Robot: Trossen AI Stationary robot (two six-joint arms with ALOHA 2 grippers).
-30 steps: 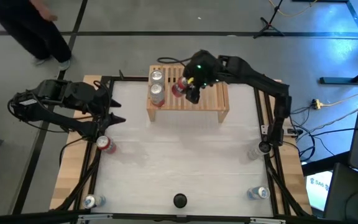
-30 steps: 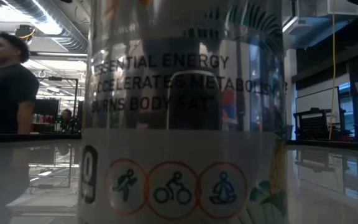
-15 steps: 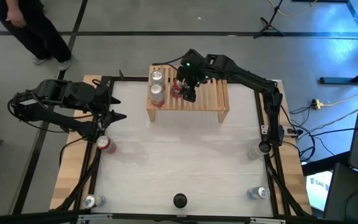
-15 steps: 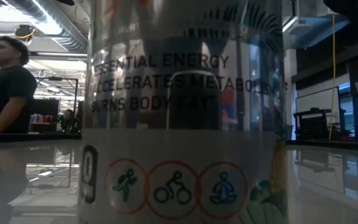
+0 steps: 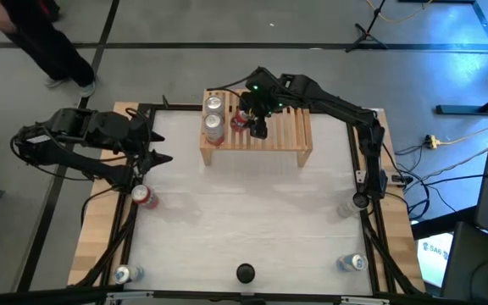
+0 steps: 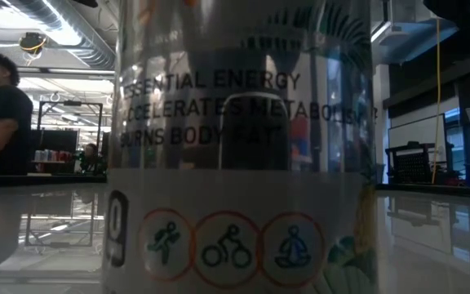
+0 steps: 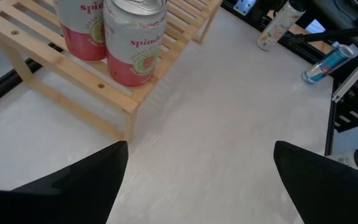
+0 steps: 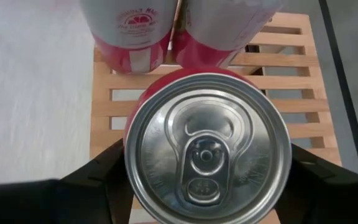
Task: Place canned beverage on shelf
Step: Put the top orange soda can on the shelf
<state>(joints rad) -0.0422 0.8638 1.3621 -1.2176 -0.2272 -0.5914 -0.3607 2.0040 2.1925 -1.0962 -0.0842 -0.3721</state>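
Tabletop (image 5: 252, 220): white, smooth, slightly glossy, framed in pale wood.
Shelf (image 5: 282, 140): low light-wood rack with a slatted top, at the far middle of the tabletop.
Left tool (image 5: 155, 152): fingers spread wide, empty, parked at the left edge, well apart from the shelf.
Right tool (image 5: 252, 119): closed on the can, over the shelf; by far the nearer arm.
Can (image 8: 207, 146): red sides, silver lid, tilted between the fingers, long axis leaning, slats directly beneath; seated or just above, cannot tell.
Stored cans (image 5: 213, 116): two, pink-and-white, standing just beside the held can.
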